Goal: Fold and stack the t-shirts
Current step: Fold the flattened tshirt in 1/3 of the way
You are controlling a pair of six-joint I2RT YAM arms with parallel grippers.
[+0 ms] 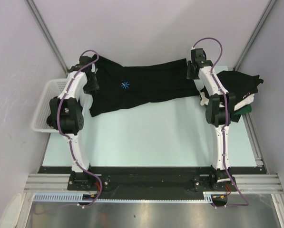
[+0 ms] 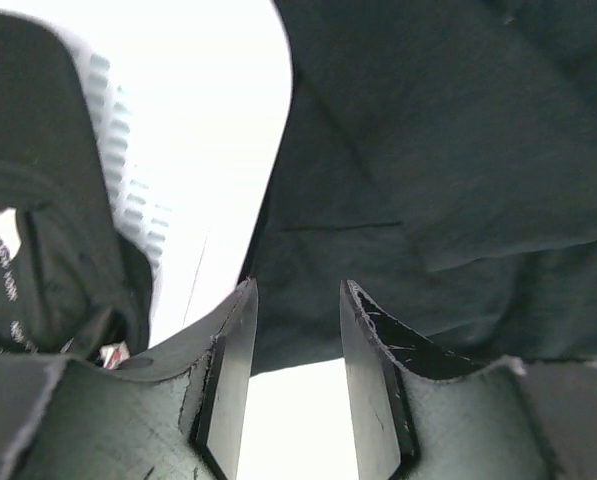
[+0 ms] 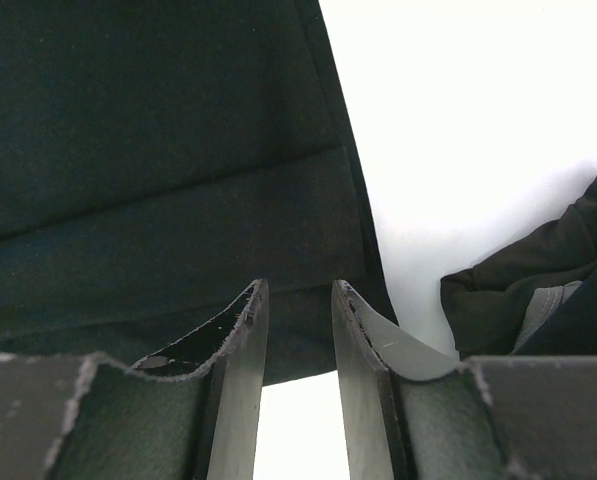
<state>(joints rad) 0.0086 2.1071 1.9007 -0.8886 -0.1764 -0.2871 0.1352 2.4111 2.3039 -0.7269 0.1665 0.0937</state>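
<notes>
A black t-shirt [image 1: 146, 90] lies spread flat across the far part of the desk [image 1: 146, 137], stretched sideways between the two arms. A small blue starburst mark [image 1: 125, 85] faces up on its left half. The shirt's near edge is uneven, and a fold line runs along its length.

The left tool [image 1: 91, 80] sits at the shirt's left end. In its wrist view, the left tool [image 2: 298, 290] has its fingers apart. Only dark cloth and bright desk show in the gap, with the cloth nearer the tips, so it is released and grasps nothing. The right tool [image 1: 193, 69] is at the shirt's right end. The right tool [image 3: 298, 288] is likewise parted over the hem and is clamped on nothing.

A white mesh basket [image 1: 44, 102] stands at the desk's left edge, beside the left arm. The left wrist view shows a dark garment [image 2: 38, 250] with white print next to the basket's wall. At the far right corner rests a pile of t-shirts [image 1: 239, 85], mostly black, with white and a bit of green showing at its near side.
</notes>
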